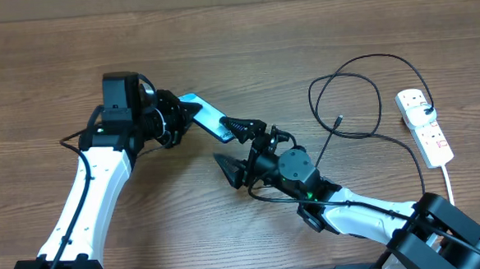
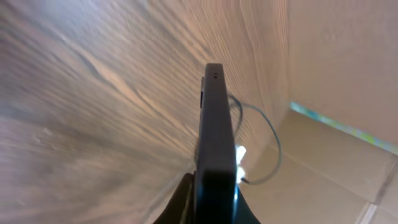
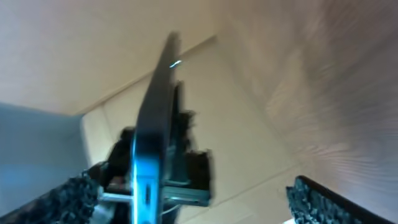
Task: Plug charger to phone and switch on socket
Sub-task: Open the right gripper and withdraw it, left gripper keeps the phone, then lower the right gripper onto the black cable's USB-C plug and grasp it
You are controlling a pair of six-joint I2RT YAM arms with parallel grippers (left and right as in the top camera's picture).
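My left gripper [image 1: 188,112] is shut on the phone [image 1: 208,116], a slim slab with a light blue screen, held above the table and tilted. In the left wrist view the phone [image 2: 214,143] shows edge-on, rising from the left gripper [image 2: 214,202]. The right gripper [image 1: 236,149] is open just beyond the phone's free end. In its wrist view the phone [image 3: 152,137] stands between the spread fingers [image 3: 320,202], near the left one, untouched. The charger [image 1: 361,91] is a thin black cable looped on the table, its tip [image 1: 339,121] lying free. The socket [image 1: 426,129] lies at the far right.
The black plug head [image 1: 429,110] sits in the white power strip, whose thick white cord [image 1: 450,181] runs toward the front edge. The cable loop [image 2: 268,134] shows behind the phone in the left wrist view. Cardboard walls stand beyond the table.
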